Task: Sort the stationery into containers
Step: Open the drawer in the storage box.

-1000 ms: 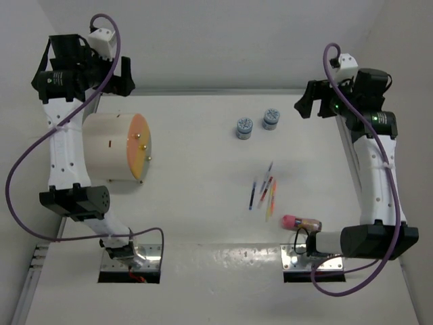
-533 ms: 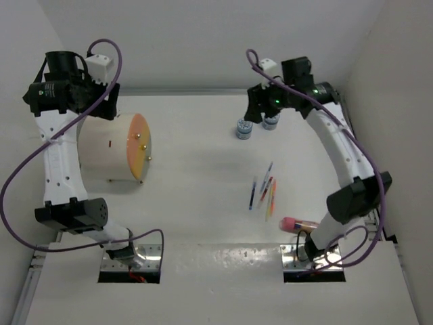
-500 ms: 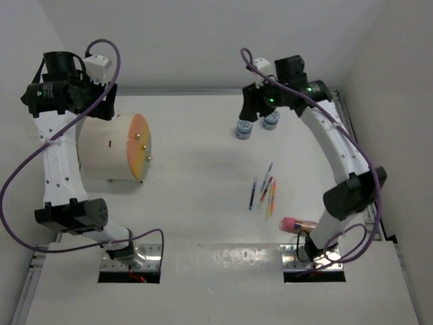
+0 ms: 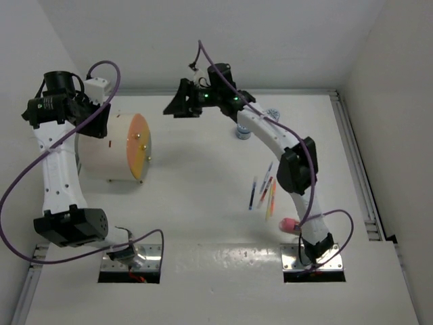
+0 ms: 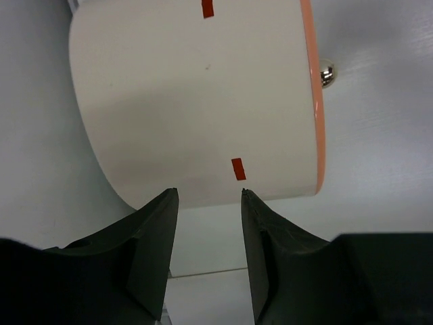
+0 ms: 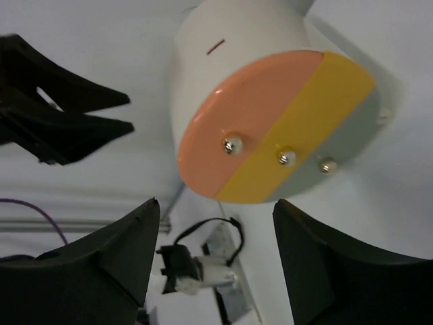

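The cream drum (image 4: pixel 108 147) lies on its side at the left, its round face (image 4: pixel 139 145) turned toward the table's middle. In the right wrist view that face (image 6: pixel 270 135) shows orange, yellow and grey bands, each with a small knob. My left gripper (image 4: pixel 93 122) hangs open over the drum's back top edge (image 5: pixel 196 101), nothing between its fingers. My right gripper (image 4: pixel 176 107) is open in the air right of the drum, pointing at the face. Thin pens (image 4: pixel 264 191) lie at centre right. A pink-ended cylinder (image 4: pixel 289 223) and two round blue-and-white pieces (image 4: pixel 243 131) are partly hidden by the right arm.
The back wall runs just behind both grippers. The left wall stands close to the drum. Both arm bases (image 4: pixel 132 256) sit on plates at the near edge. The right arm's forearm (image 4: pixel 270 139) stretches over the round pieces.
My right arm has swung left, from beside the round pieces at the back right to in front of the drum's face. My left gripper's jaws have narrowed above the drum.
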You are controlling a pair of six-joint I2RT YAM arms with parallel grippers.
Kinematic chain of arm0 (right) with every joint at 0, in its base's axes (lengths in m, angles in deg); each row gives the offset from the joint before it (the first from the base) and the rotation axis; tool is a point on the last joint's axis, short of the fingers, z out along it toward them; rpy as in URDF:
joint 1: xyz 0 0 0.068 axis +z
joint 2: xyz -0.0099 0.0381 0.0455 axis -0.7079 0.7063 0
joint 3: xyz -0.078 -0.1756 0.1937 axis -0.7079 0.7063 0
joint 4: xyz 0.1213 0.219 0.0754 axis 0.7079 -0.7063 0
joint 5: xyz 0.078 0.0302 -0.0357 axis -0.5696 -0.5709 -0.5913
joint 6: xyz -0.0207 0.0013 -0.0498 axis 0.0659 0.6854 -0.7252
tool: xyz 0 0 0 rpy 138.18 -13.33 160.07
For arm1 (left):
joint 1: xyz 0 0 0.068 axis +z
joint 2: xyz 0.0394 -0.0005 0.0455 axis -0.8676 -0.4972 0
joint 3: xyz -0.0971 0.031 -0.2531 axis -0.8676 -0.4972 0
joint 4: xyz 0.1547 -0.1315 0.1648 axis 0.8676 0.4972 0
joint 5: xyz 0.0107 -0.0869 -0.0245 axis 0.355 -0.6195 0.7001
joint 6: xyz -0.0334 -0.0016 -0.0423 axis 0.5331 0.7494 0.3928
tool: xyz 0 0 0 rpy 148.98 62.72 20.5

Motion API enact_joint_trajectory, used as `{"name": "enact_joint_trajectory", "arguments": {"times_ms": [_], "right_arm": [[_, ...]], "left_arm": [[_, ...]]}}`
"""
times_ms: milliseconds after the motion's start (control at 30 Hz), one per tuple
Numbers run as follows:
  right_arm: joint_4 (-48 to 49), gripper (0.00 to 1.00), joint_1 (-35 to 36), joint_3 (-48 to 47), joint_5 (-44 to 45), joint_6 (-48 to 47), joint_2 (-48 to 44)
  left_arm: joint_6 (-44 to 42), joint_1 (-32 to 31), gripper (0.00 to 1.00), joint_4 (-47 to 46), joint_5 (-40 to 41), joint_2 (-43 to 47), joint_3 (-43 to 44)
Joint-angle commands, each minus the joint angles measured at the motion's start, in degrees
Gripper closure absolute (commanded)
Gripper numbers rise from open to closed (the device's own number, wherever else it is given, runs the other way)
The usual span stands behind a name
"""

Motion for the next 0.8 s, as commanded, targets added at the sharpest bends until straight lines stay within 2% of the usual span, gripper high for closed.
{"name": "enact_joint_trajectory", "arguments": {"times_ms": [0, 200, 367, 467, 767], "right_arm": [[16.97, 0.32, 2.43, -5.43, -2.12, 17.30, 3.51], [23.22, 0.32, 7.44, -8.34, -2.12, 24.94, 9.48], [22.96, 0.47, 9.02, -7.04, -1.68, 29.07, 11.08], [26.11, 0.47, 9.81, -0.46, -2.29, 31.62, 10.20], [27.35, 0.46, 9.38, 2.64, -4.23, 33.21, 11.69]], "left_arm": [[-1.40, 1.01, 0.52, -2.23, -1.03, 0.37, -2.34], [-1.67, 1.37, 0.60, -4.43, -1.38, -0.68, -5.51], [-1.05, 1.28, 0.67, -6.18, -0.77, -2.09, -7.89], [-0.70, 1.19, 0.69, -6.54, -1.29, -3.49, -7.72], [0.27, -0.83, 0.77, -7.42, -1.29, -5.43, -7.27]]}}
